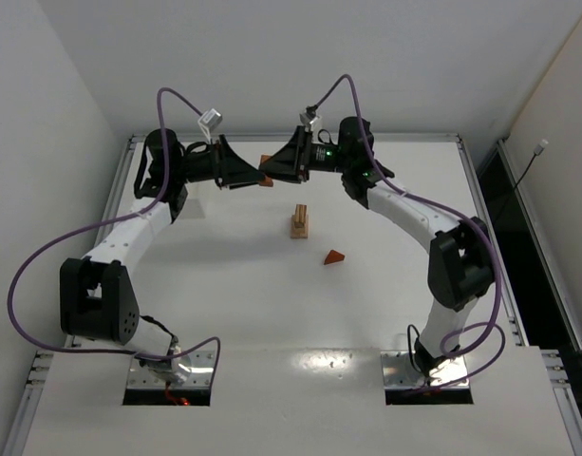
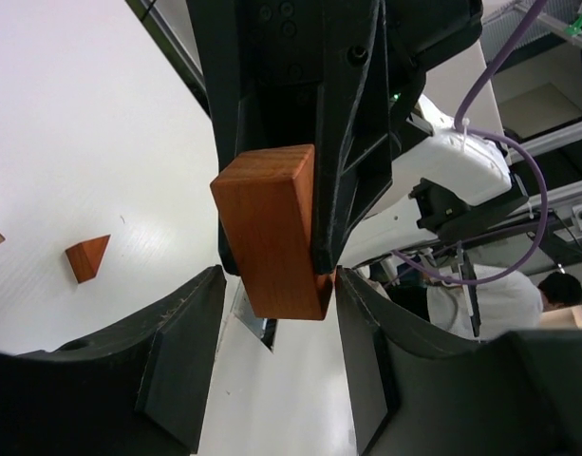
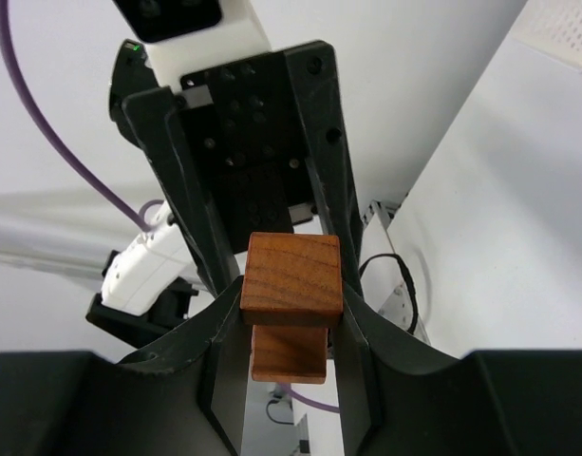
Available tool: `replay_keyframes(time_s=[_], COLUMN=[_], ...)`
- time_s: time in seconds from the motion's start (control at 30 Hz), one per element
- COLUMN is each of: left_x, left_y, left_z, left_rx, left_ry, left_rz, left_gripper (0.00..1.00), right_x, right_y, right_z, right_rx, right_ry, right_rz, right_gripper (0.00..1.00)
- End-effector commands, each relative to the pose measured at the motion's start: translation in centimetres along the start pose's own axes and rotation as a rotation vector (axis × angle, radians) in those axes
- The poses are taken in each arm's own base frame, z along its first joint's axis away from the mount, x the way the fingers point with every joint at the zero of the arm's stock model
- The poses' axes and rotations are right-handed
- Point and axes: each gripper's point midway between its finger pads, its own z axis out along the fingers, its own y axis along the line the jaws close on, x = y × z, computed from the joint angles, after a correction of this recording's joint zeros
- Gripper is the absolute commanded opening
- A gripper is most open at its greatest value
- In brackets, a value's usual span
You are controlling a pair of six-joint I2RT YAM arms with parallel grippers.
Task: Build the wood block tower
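Note:
A reddish-brown wood block [image 1: 266,161] hangs in the air at the back centre, between both grippers. My right gripper [image 1: 279,168] is shut on it; in the right wrist view the fingers [image 3: 224,351] clamp both sides of the block [image 3: 291,275]. My left gripper [image 1: 253,175] faces it, open, with its jaws either side of the block's end [image 2: 272,237] and a gap on the left side. The tower [image 1: 299,223] is a short tan stack at mid table. A reddish-brown wedge [image 1: 335,256] lies right of it and shows in the left wrist view [image 2: 86,258].
A white box [image 1: 197,202] lies under the left forearm at the back left. Metal rails frame the table's edges [image 1: 480,190]. Purple cables loop off both arms. A person [image 2: 556,290] is beyond the table in the left wrist view.

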Motion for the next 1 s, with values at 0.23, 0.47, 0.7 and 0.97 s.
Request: replay_keyframes(time_s=[0.23,0.47,0.7,0.97], left_x=[0.6,0.6,0.8,1.1], left_y=[-1.1,-1.2,-0.9,-0.2], left_z=[0.1,0.1,0.1,0.0], left_rx=[0.038,0.041,0.038,-0.011], left_ry=[0.03,0.029,0.03,0.027], left_rz=[0.037,0.046,0.037,0.031], left_gripper=[0.51,0.34,0.15,0.0], right_x=[-2.0,-1.3,-1.0,-1.2], right_y=[2.9,1.9,1.7,0.2], right_z=[0.1,0.0,-0.2,-0.4], right_rx=[-0.066,-0.047,-0.04,0.023], right_ry=[-0.045,-0.038,-0.035,-0.044], right_rz=[-0.105,-0.079,-0.07,-0.052], right_gripper=[0.0,0.0,0.0,0.46])
